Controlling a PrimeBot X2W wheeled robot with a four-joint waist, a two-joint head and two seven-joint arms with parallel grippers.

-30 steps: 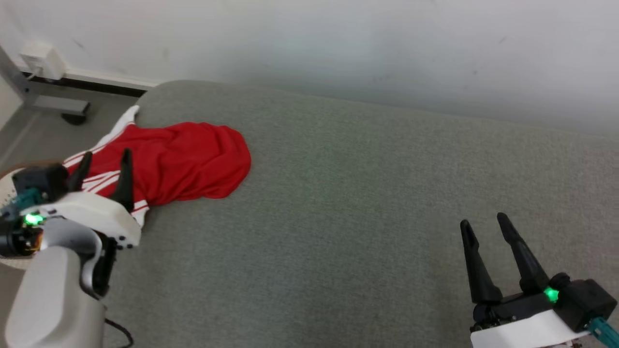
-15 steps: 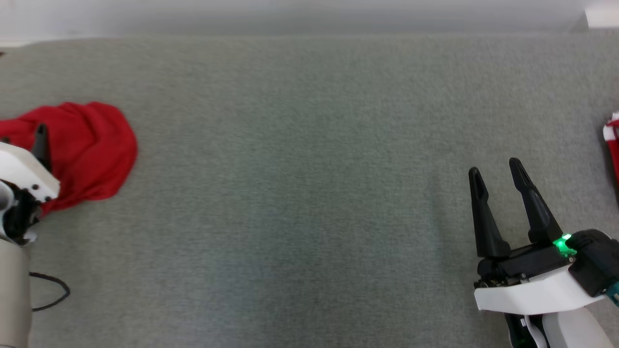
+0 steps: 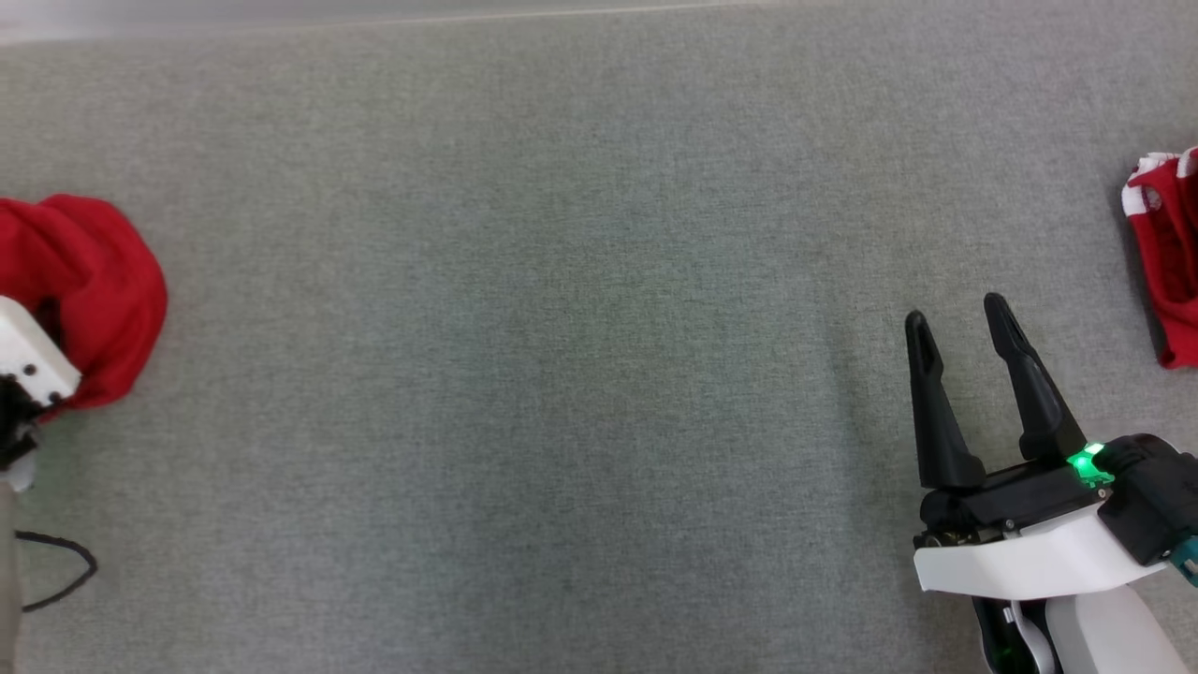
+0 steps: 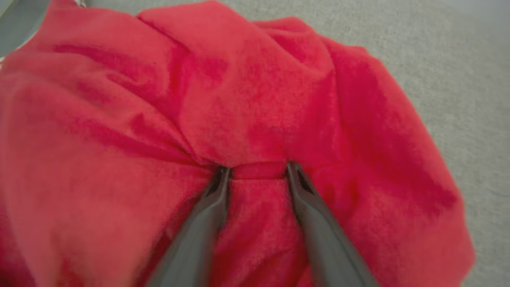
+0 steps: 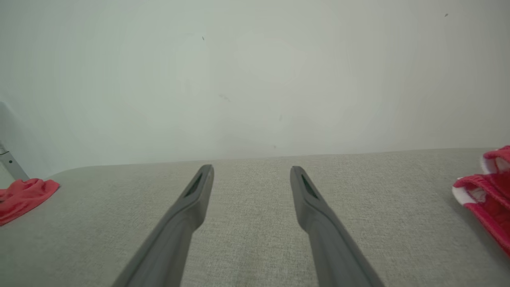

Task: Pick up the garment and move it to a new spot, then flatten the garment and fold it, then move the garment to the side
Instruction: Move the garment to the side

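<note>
The garment (image 3: 98,281) is a crumpled red heap at the left edge of the grey cushioned surface (image 3: 562,328). It also shows in the left wrist view as the garment (image 4: 259,99), and small at the far left of the right wrist view as the garment (image 5: 24,195). My left gripper (image 4: 257,171) is open, its tips pressed down into the cloth with a small ridge of red fabric between them. Its white housing (image 3: 28,360) lies against the heap. My right gripper (image 3: 955,314) hovers open over bare cushion at the lower right, holding nothing, and appears again as the right gripper (image 5: 251,171).
A second red piece with white trim (image 3: 1165,253) lies at the right edge, and shows as the red piece (image 5: 486,195) to the right of my right fingers. A black cable (image 3: 56,571) loops at the lower left. A pale wall (image 5: 255,79) rises behind the cushion.
The head camera has swung right, so the garment now sits at the left edge and the second red piece has come in. My left fingers have narrowed onto a ridge of cloth.
</note>
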